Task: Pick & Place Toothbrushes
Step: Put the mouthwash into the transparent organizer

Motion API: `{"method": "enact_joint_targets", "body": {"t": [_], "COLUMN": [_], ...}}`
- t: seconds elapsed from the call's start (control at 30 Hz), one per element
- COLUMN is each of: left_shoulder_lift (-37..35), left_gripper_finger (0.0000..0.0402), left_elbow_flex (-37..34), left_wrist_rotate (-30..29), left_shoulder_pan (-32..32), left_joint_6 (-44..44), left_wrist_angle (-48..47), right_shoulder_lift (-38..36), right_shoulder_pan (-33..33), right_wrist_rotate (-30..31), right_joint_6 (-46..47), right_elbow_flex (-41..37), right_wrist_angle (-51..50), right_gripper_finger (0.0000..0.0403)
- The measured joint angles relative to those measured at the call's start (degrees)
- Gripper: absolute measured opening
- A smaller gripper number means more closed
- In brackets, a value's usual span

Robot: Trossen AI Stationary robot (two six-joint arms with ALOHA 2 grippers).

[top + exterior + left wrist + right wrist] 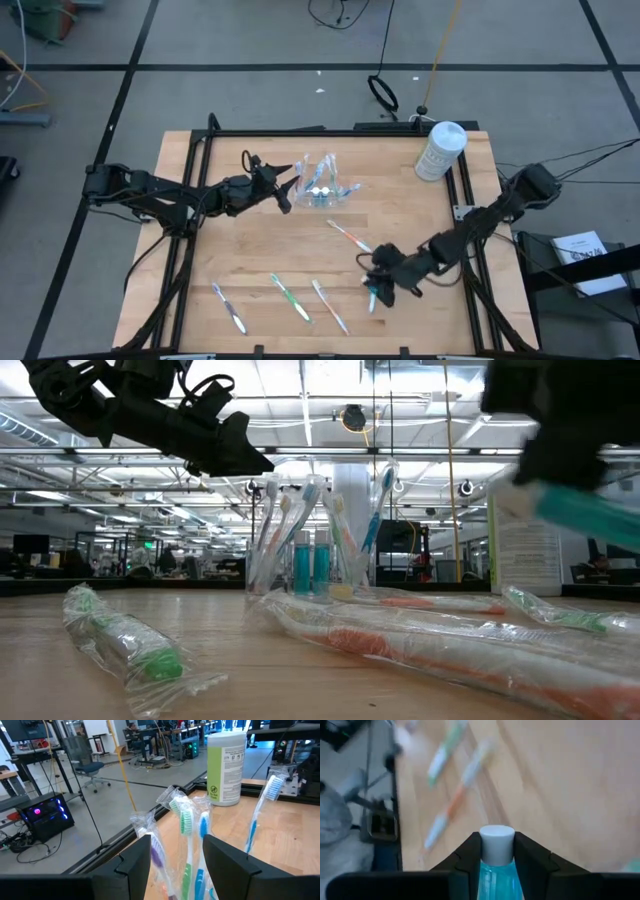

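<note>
I am holding a white-capped blue tube (496,862) in the right gripper (378,290), over the table, label unreadable. Left gripper (283,186) is hanging open beside the cup's toothbrushes (322,178).

Arms: my two are dark, jointed, slim links.
Cables: black leads trail from my right arm (500,205).
Fingers: my left gripper (175,865) has matte black, flat-faced, angular fingers.

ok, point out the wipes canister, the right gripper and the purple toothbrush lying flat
wipes canister (441,149), high view, on its white lid.
right gripper (375,291), high view, between its fingertips.
purple toothbrush (228,307), high view, mid-handle.
</note>
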Motion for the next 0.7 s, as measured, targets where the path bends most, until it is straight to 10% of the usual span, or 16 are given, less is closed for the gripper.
{"method": "enact_joint_targets", "body": {"t": [0.33, 0.53, 0.7], "left_shoulder_lift": [0.01, 0.00, 0.01], "left_gripper_finger": [0.0186, 0.0186, 0.0186], "left_elbow_flex": [0.00, 0.00, 0.00], "left_wrist_rotate": [3.28, 4.50, 4.57], "left_shoulder_pan": [0.00, -0.06, -0.11], "left_joint_6": [-0.26, -1.53, -1.82], "left_wrist_angle": [-0.21, -0.21, -0.23], "right_shoulder_lift": [-2.73, 6.32, 8.36], "right_shoulder_pan": [-16.17, -26.99, -34.98], "right_wrist_rotate": [13.85, -5.48, -6.54], "right_joint_6": [-50.00, -60.58, -62.72], "right_elbow_flex": [0.03, 0.07, 0.40], "right_wrist_angle": [24.86, 49.49, 54.18], "right_gripper_finger": [0.0087, 0.0087, 0.0087]}}
